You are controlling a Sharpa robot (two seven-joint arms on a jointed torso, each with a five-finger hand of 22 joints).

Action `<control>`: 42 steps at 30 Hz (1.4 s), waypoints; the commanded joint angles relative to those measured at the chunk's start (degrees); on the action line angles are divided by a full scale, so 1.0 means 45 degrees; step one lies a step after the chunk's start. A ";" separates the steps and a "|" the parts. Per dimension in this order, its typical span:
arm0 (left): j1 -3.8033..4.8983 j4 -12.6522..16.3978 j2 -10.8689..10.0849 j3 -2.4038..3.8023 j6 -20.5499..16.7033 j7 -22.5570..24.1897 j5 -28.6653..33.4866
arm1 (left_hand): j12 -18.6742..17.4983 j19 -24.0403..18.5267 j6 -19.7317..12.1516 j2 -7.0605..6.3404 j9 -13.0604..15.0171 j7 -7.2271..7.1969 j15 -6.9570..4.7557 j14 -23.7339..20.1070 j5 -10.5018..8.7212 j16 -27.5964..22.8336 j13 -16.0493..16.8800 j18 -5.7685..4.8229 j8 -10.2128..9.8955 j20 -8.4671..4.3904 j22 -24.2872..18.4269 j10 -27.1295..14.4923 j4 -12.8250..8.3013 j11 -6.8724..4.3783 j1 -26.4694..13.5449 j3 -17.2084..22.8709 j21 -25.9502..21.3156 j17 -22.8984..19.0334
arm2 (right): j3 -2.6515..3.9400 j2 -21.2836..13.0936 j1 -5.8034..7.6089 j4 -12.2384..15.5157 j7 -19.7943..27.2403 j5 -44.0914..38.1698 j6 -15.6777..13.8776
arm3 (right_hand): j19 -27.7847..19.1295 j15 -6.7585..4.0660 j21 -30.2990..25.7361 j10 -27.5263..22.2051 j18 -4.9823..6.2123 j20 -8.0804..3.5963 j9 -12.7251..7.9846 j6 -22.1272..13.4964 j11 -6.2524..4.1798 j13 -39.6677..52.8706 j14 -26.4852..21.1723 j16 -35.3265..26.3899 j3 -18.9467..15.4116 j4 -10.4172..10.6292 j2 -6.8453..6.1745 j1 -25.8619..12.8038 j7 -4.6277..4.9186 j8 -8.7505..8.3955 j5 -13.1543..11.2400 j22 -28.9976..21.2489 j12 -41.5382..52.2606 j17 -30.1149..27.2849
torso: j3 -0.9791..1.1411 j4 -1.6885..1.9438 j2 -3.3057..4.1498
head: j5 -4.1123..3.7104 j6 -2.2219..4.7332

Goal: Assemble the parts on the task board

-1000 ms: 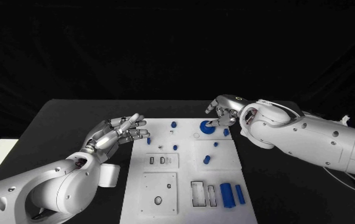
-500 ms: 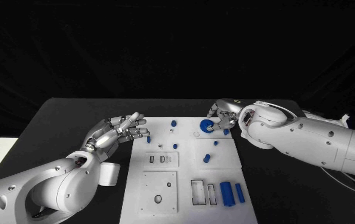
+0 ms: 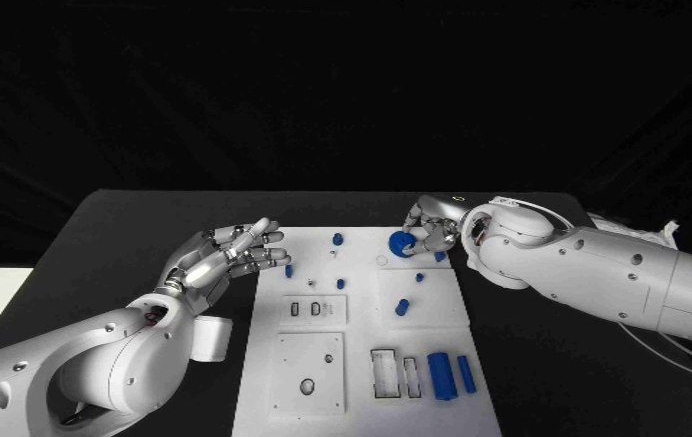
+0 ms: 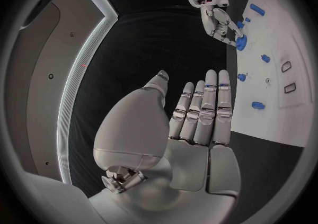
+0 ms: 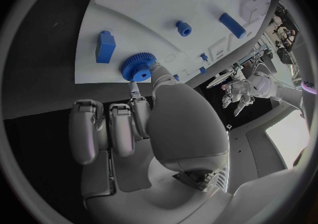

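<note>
Right hand (image 3: pixel 430 227) occupies the task board (image 3: pixel 433 307) far right corner at the blue gear (image 3: pixel 402 245); near rows carry blue bars (image 3: pixel 443 376).

1 task board (image 3: pixel 368 347), 1 blue gear (image 3: pixel 401 245), 2 hands.

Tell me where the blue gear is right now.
In the head view the blue gear sits at the far right corner of the task board, with the right hand touching it; a small blue part lies just beside it.
</note>
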 commanded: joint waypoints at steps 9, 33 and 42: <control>0.0015 0.0010 0.0023 0.0010 0.0300 0.0058 0.0010 | -0.0053 0.0005 -0.0004 0.0145 -0.0008 0.0091 0.0017 -0.0076 -0.0062 -0.0027 -0.0006 0.0148 -0.0039 0.0049 -0.0011 0.0014 -0.0051 0.0063 0.0025 -0.0001 -0.0060 0.0011 | 0.0005 0.0278 -0.0083 -0.0221 -0.0090 -0.0303 0.0146 | 0.0142 0.0097 0.0148 0.0216 -0.0145 0.0018 0.0010 0.0144 0.0015 0.0772 0.0955 0.0104 0.0095 -0.0043 0.0155 0.0116 0.0008 0.0086 0.0126 0.0254 0.0324 0.1222 | -0.0001 0.0011 0.0009 | 0.0003 -0.0045; 0.0015 0.0004 -0.0006 0.0010 0.0384 -0.0053 0.0010 | -0.0059 0.0007 -0.0002 0.0157 -0.0008 0.0089 0.0016 -0.0074 -0.0063 -0.0039 -0.0004 0.0149 -0.0041 0.0050 -0.0018 0.0019 -0.0068 0.0062 0.0031 0.0002 -0.0069 0.0019 | 0.0005 0.0298 -0.0222 -0.0158 -0.0192 -0.1624 0.0118 | 0.0345 0.0037 0.0415 0.0478 -0.0252 -0.0038 0.0023 0.0722 -0.0059 0.1446 0.0988 0.0209 0.1033 -0.0620 0.0337 0.0517 -0.0067 0.0101 -0.0775 0.0810 0.0930 0.1485 | 0.0003 0.0003 0.0006 | -0.0025 -0.0121; 0.0015 0.0004 -0.0013 0.0010 0.0401 -0.0069 0.0010 | -0.0063 0.0007 -0.0004 0.0159 -0.0008 0.0088 0.0017 -0.0075 -0.0064 -0.0045 -0.0005 0.0150 -0.0044 0.0051 -0.0021 0.0018 -0.0074 0.0063 0.0033 0.0001 -0.0074 0.0021 | 0.0005 0.0285 -0.0247 -0.0101 -0.0217 -0.1591 -0.0023 | 0.0427 0.0037 0.0514 0.0501 -0.0293 -0.0028 0.0032 0.0856 -0.0072 0.1525 0.0996 0.0229 0.1366 -0.0583 0.0249 0.0318 -0.0089 0.0047 -0.0351 0.1029 0.0968 0.1543 | 0.0002 0.0010 0.0005 | -0.0053 -0.0130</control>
